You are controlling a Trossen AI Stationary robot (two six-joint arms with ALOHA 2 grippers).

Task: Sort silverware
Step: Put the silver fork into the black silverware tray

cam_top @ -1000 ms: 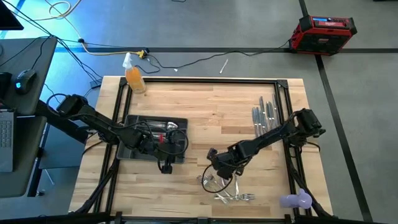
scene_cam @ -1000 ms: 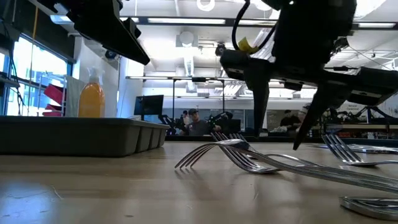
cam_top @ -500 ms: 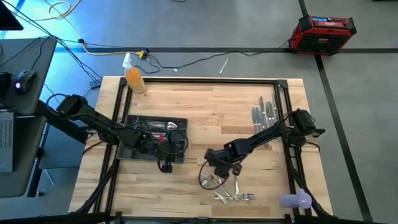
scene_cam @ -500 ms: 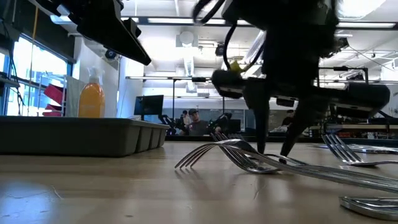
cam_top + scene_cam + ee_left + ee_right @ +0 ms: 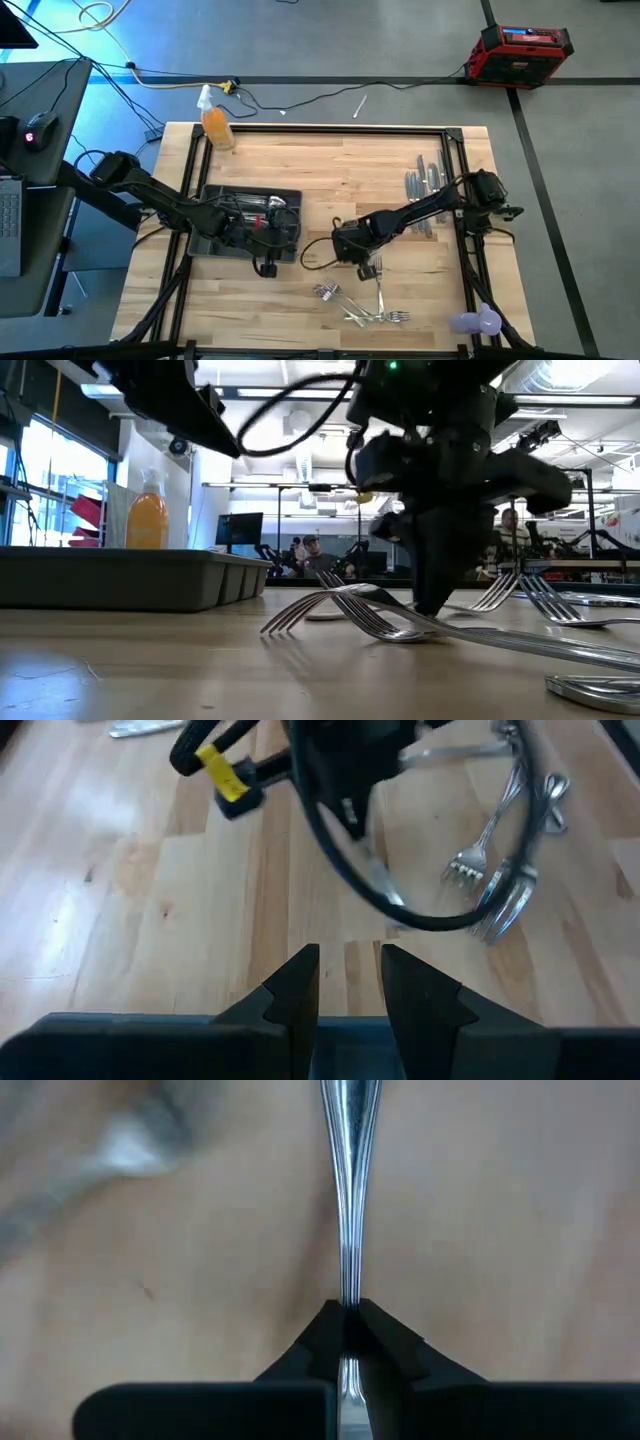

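Observation:
The silverware lies on the wooden table: straight knives [image 5: 424,186] in a row at the far right, and forks [image 5: 366,312] in a loose heap near the front edge, also showing in the low view [image 5: 330,610]. My right gripper [image 5: 362,260] stands just behind that heap, shut on one thin silver piece [image 5: 347,1200]. That piece is a fork. My left gripper [image 5: 349,982] hangs open and empty over the right end of the dark grey tray [image 5: 215,243]. My right gripper pinches the narrow stretch of the piece's handle [image 5: 347,1295] between its two fingertips [image 5: 325,1325]. The fingers come down from above [image 5: 428,595] to table height. The handle runs straight on ahead of them. Whether the piece is clear of the table cannot be told.
An orange spray bottle [image 5: 215,122] stands at the far left corner. A purple object [image 5: 476,321] lies at the near right corner. The black frame rails [image 5: 330,128] run along the table's edges. A dark cable loops beside my right gripper [image 5: 318,258]. Bare wood lies between the tray and the knives.
My right gripper has shut its fingers on the silver handle, coming down to the table and shifting a little toward the far and left edges. The front fork of the heap has slid slightly to the left.

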